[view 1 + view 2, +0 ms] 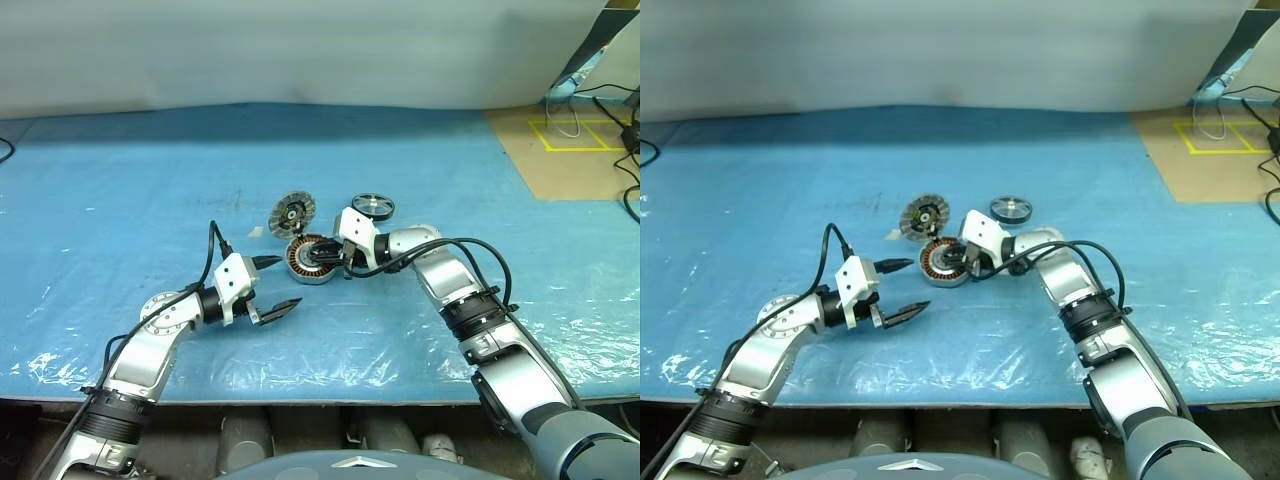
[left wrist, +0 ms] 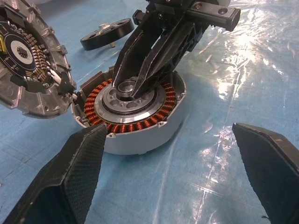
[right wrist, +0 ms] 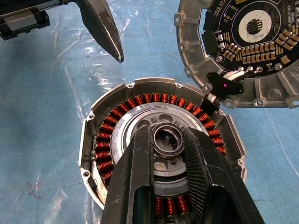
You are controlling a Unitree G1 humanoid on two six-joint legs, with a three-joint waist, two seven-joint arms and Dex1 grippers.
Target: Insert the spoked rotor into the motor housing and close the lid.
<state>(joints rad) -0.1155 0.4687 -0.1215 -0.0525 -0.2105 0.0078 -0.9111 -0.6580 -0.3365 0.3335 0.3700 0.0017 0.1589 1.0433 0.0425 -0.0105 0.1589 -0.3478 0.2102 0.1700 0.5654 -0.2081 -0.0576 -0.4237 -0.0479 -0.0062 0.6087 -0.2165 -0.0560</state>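
I am looking at the motor housing (image 3: 161, 154) first, because everything else sits around it. It lies on the blue sheet (image 1: 120, 180) with its open side up, and I can see the ring of copper coils and the silver middle. Nothing is inside it yet, so the first job is not done. My right gripper (image 3: 169, 142) comes down onto the housing, and its two fingers are close together on the small raised ring in the silver middle, one finger on each side of it. I think it is pinching that ring to keep the housing steady. The lid (image 3: 243, 46) is right beside the housing, touching its edge and leaning up, with its striped inner face and dark middle showing. It looks joined to the housing by a small black piece and wires, so it is still wide open. The spoked rotor (image 1: 372, 206) lies flat on the sheet a little past the housing, on the far side from me, with no gripper touching it. My left gripper (image 1: 276, 284) hangs near the housing on my side, its fingers spread wide and holding nothing. So I still have to pick up the rotor, drop it into the housing, and then fold the lid shut.
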